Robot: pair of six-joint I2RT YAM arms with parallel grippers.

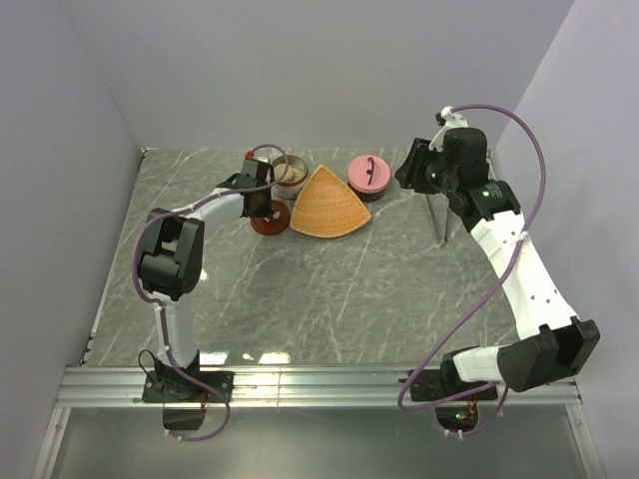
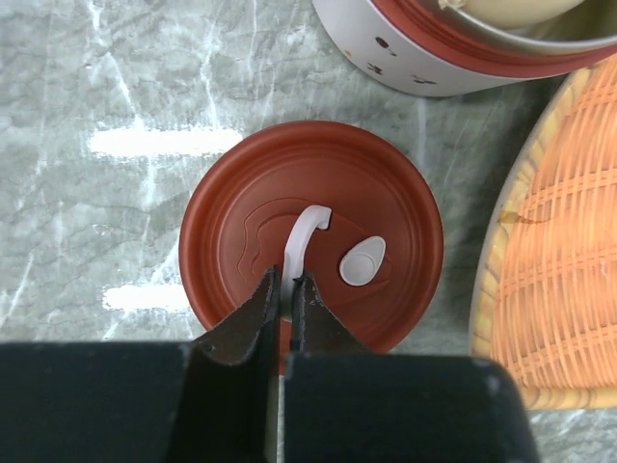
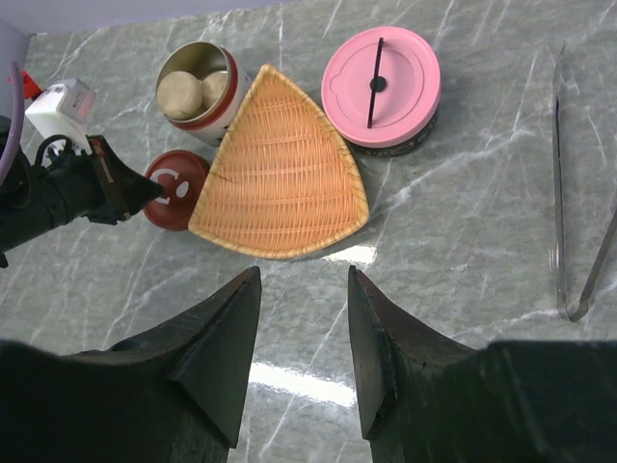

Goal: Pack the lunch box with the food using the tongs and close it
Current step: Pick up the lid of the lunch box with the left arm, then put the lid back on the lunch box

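The left arm (image 1: 170, 261) and the right arm (image 1: 524, 274) have white links and black joint housings, each with a purple cable (image 1: 529, 150). The left claw (image 2: 287, 280) and the right claw (image 3: 304, 280) have black wedge-shaped fingers. At 2 o'clock in the top view, a small green light (image 1: 486, 190) glows.

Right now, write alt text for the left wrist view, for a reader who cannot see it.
The left fingers are pinched shut on the white loop handle of a dark red lid lying flat on the grey marble table. A white container with a red rim sits beyond it, an orange woven tray at right.
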